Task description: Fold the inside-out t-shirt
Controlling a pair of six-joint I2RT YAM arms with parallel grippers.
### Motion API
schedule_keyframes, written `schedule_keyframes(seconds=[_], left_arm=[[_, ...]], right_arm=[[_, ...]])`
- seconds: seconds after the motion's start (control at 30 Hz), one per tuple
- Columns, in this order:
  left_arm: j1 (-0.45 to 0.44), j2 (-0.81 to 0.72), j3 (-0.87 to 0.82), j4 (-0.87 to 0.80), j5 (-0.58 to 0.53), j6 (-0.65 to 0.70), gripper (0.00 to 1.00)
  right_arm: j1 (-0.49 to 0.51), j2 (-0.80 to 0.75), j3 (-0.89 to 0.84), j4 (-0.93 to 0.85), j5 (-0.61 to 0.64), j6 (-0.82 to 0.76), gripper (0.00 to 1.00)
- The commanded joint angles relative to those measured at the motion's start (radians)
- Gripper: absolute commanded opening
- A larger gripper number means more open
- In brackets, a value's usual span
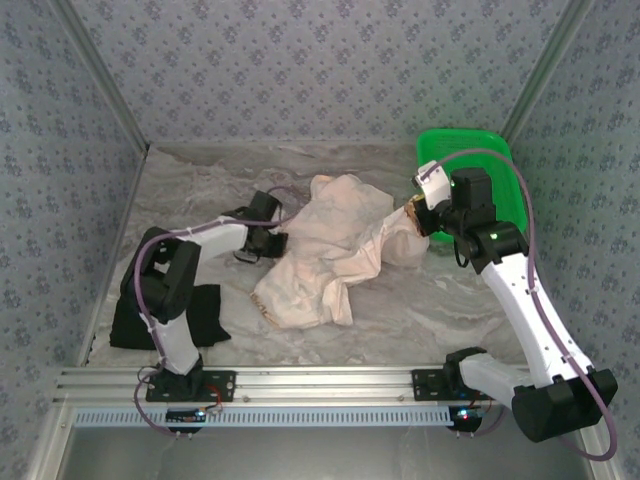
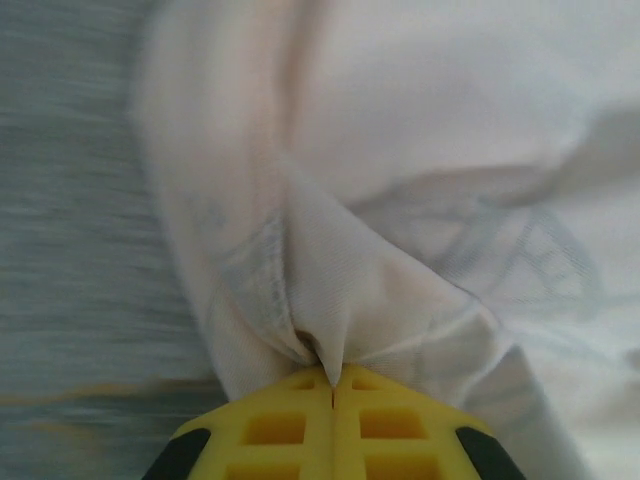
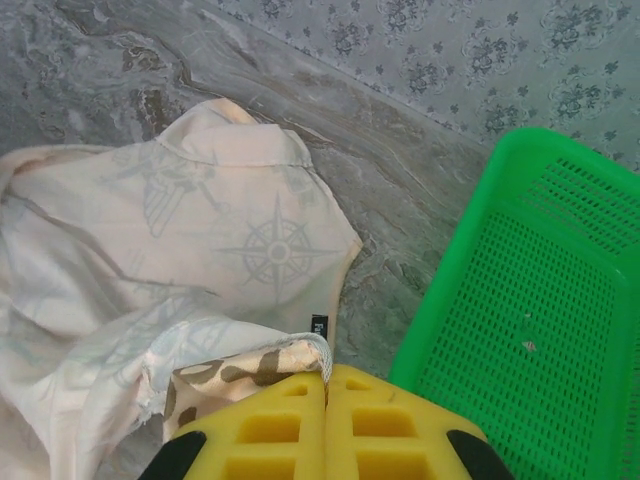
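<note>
Your grey marbled table (image 1: 450,300) carries the t-shirt (image 1: 330,250), crumpled at frame centre. Your left gripper (image 2: 332,380) is clamped on a fold, apparently a hem, though that view is blurred. Your right gripper (image 3: 326,378) is clamped on the shirt's edge, beside the green basket (image 3: 520,300).
</note>
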Motion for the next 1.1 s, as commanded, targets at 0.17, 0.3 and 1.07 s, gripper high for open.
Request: schedule_keyframes(seconds=[0.17, 0.3, 1.07], left_arm=[[0.206, 0.054, 0.213, 0.086, -0.046, 0.115, 0.35], [0.172, -0.015, 0.259, 0.069, -0.082, 0.188, 0.49], [-0.495, -0.264, -0.339, 0.291, -0.285, 0.224, 0.54]], right_arm=[[0.062, 0.059, 0.000, 0.009, 0.016, -0.012, 0.00], [0.101, 0.099, 0.026, -0.007, 0.049, 0.000, 0.00], [0.033, 0.124, 0.000, -0.001, 0.045, 0.067, 0.00]])
